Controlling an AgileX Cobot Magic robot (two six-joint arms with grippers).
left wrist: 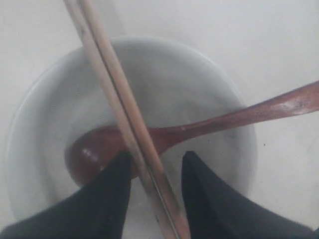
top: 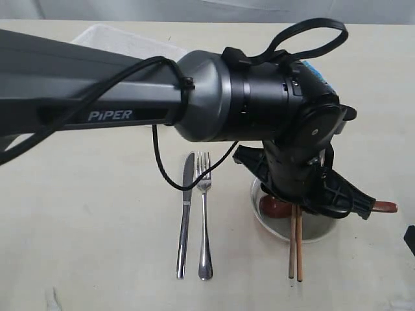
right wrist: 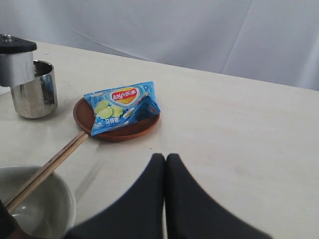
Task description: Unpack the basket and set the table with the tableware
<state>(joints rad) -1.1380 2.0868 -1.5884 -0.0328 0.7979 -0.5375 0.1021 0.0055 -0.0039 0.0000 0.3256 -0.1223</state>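
Note:
My left gripper [left wrist: 157,155] hangs over the pale bowl [left wrist: 209,89], partly open, with the two wooden chopsticks [left wrist: 112,84] running between its fingers; they lie close against one finger with a gap to the other. The chopsticks rest across the bowl's rim. The red-brown spoon [left wrist: 199,129] lies in the bowl with its handle over the edge. Knife [top: 185,214] and fork [top: 205,214] lie side by side on the table [top: 97,220]. My right gripper [right wrist: 166,158] is shut and empty above bare table. The plate [right wrist: 124,132] and steel cup [right wrist: 34,89] stand beyond it. The basket [top: 130,40] is at the back.
A blue chips bag [right wrist: 124,105] lies on the red-brown plate. The left arm [top: 130,97] stretches across the exterior view and hides much of the basket and the table's far side. A grey curtain backs the table.

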